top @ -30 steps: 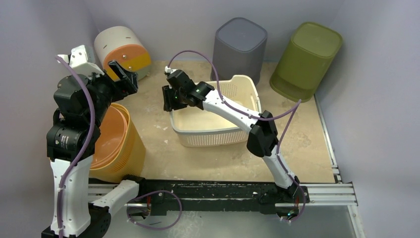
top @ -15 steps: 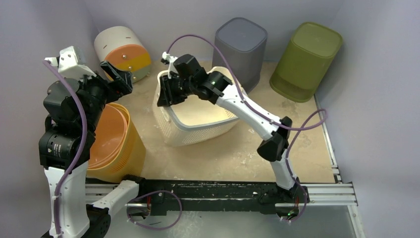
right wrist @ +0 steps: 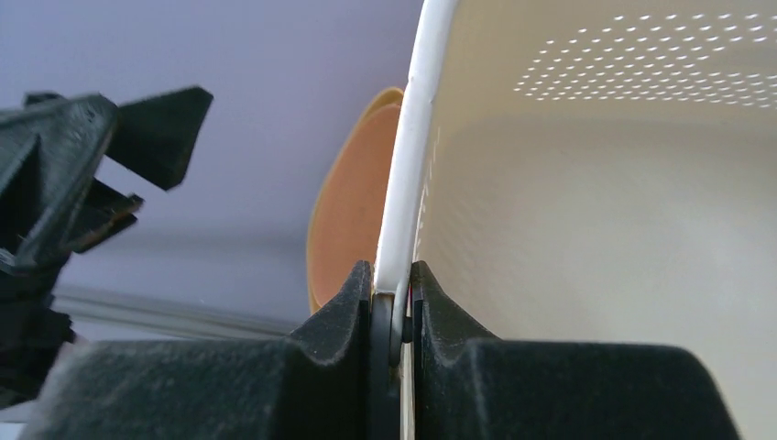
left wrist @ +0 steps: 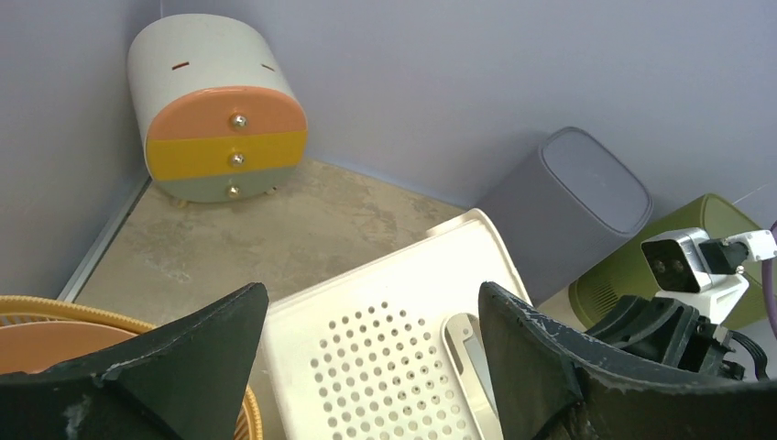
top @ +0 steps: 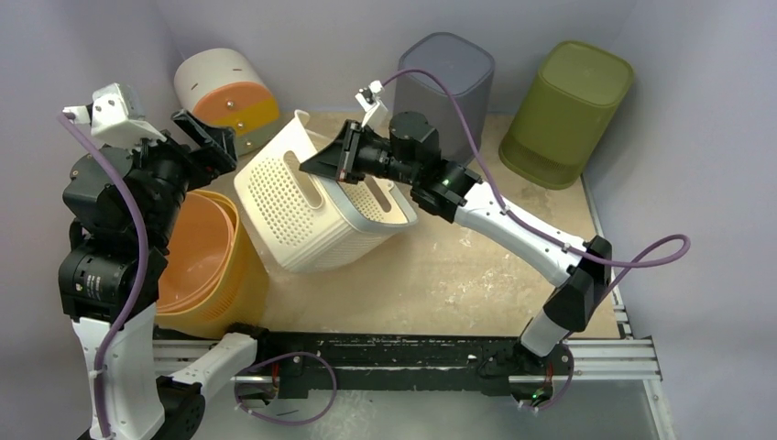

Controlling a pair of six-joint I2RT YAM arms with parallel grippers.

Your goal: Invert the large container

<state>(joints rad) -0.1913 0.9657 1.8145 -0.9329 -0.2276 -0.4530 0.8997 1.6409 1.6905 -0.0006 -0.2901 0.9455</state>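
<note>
The large container is a cream perforated basket, tipped on its side near the table's middle, its opening facing right and its base facing left. My right gripper is shut on its upper rim; in the right wrist view the rim runs up from between the closed fingers, gripper. My left gripper is open and empty, held up left of the basket. In the left wrist view the basket's perforated side lies below and between the spread fingers, gripper.
An orange-yellow basket stands at the left, close to the tipped container. A small drawer unit sits at the back left, a grey bin at the back centre and a green bin at the back right.
The right gripper has lifted the basket's left rim up and swung it rightward, tipping the basket from upright onto its side. The left arm has shifted slightly left.
</note>
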